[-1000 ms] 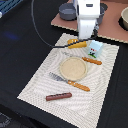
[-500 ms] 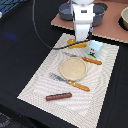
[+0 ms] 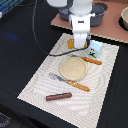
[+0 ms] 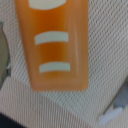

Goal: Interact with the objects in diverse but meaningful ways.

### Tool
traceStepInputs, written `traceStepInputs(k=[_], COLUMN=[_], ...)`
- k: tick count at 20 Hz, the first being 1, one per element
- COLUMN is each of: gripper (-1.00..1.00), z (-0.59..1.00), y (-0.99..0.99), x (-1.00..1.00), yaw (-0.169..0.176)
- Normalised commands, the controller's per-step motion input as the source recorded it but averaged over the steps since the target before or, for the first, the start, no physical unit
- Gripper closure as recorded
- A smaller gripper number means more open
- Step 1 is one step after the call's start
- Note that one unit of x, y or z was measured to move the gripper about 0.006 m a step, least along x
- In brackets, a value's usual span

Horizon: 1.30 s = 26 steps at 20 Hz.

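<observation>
Wrist view is nearly filled by an orange block (image 4: 59,42) with pale curved stripes across it, lying flat on the woven striped placemat (image 4: 60,107). Its long axis runs up and down that picture, and one short end shows in full, so the camera, and with it the pincer, sits almost straight above the block and very near. No finger enters this picture.

From the exterior view, only the orange ends of the same block (image 3: 71,44) show on both sides of the gripper (image 3: 80,45), which hangs low over the far part of the placemat (image 3: 37,82). The white body hides the fingertips, so I cannot tell whether they are spread or pressed together, nor whether they touch the block.

Just beside the gripper, toward the exterior view's right, stands the pale blue carton (image 3: 94,48), and an orange stick (image 3: 92,60) lies in front of it. Nearer the camera come a tan plate (image 3: 73,68), a fork with an orange handle (image 3: 69,81) and the brown sausage stick (image 3: 58,96). A grey pot (image 3: 97,14) sits behind, off the mat.

The coming move probably turns on closing across the block's short width.
</observation>
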Motion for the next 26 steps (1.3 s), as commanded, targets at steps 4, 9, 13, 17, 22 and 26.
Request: traceStepInputs(k=[4,9,13,17,22,26], gripper=[-1.0,1.0,1.0,1.0,1.0,1.0], z=[-0.61,-0.57,-0.53,-0.44,0.2,1.0], y=[0.39,0.31,0.25,0.19,0.01,-0.38], x=[-0.24,-0.22,-0.19,-0.17,-0.15,-0.45], yaw=[0.039,0.051,0.059,0.059,0.027,-0.015])
